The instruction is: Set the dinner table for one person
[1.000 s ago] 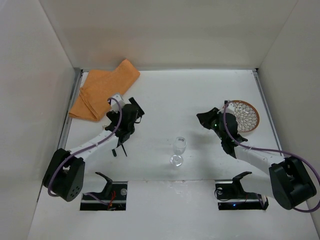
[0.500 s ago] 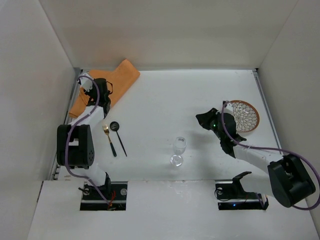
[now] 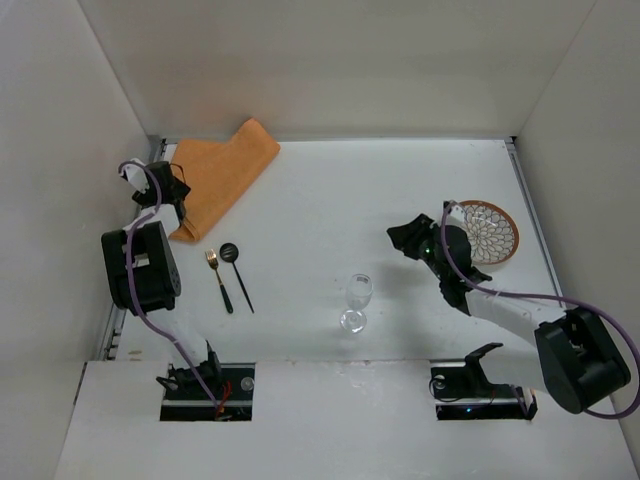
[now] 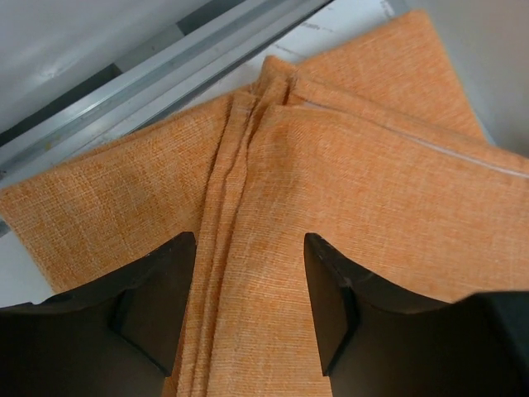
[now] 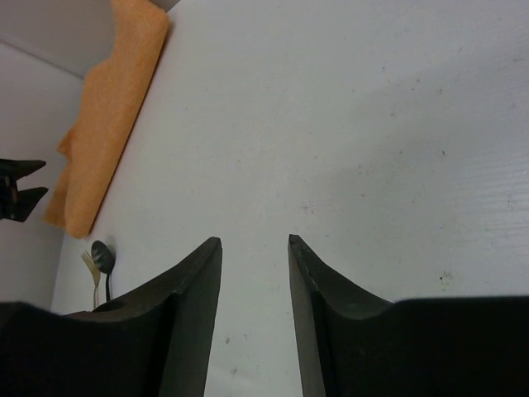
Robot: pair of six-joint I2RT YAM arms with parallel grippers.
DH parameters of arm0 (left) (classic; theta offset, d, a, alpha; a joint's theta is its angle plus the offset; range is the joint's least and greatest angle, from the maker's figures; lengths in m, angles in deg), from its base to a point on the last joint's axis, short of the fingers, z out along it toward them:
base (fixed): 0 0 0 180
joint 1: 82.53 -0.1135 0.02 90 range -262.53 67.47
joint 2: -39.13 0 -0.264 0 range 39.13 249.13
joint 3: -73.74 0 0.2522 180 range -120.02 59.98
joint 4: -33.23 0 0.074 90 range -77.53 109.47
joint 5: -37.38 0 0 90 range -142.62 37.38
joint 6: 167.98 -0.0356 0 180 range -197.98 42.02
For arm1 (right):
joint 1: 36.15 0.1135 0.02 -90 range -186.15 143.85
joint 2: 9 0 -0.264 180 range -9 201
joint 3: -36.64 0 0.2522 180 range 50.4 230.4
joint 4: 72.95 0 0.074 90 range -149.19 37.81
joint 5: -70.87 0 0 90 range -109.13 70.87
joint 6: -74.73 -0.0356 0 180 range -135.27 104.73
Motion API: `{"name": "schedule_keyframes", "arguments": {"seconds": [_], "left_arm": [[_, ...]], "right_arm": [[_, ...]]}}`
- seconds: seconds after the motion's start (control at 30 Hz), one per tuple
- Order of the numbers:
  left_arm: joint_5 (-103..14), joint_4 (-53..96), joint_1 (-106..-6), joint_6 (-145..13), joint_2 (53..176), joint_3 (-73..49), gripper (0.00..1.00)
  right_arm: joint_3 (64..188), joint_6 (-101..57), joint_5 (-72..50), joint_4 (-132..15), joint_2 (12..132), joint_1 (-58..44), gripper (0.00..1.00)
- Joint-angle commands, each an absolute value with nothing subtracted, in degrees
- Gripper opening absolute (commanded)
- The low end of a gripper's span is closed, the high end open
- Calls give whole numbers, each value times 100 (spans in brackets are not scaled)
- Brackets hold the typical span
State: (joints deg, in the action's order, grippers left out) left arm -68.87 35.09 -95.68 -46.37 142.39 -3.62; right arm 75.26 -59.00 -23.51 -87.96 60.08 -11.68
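Observation:
The white dinner table (image 3: 330, 200) holds a folded orange cloth (image 3: 225, 170) at the far left. My left gripper (image 3: 170, 187) hovers over the cloth's left edge, open and empty; in the left wrist view (image 4: 248, 252) its fingers straddle a fold of the cloth (image 4: 347, 182). A gold fork (image 3: 217, 278) and a black spoon (image 3: 235, 272) lie side by side below the cloth. A clear wine glass (image 3: 357, 298) stands near the front middle. A round plate with a lattice pattern (image 3: 490, 232) sits at the right. My right gripper (image 3: 403, 240) is open and empty left of the plate, above bare table (image 5: 254, 248).
A metal rail (image 4: 157, 70) runs along the table's left edge beside the cloth. White walls enclose the table on three sides. The right wrist view shows the cloth (image 5: 107, 124), the spoon (image 5: 103, 258) and the left fingertips (image 5: 18, 190) far off.
My left arm has swung from the cutlery spot back and left to the orange cloth. The fork and spoon now lie uncovered on the table. The right arm barely moved.

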Motion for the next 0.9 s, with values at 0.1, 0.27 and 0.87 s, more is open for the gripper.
{"name": "schedule_keyframes", "arguments": {"seconds": [0.1,0.27,0.87], "left_arm": [[-6089,3529,-9682,-4582,14723,-673,55],[-6132,3512,-9664,-4476,15083,-717,52],[-5518,3345,-7380,-4397,16278,-2966,10]], "right_arm": [[7827,-5834,-2185,-9073,6114,-1097,45],[7818,-5851,-2141,-9109,6158,-1088,46],[7774,-5816,-2273,-9135,6201,-1106,47]]}}
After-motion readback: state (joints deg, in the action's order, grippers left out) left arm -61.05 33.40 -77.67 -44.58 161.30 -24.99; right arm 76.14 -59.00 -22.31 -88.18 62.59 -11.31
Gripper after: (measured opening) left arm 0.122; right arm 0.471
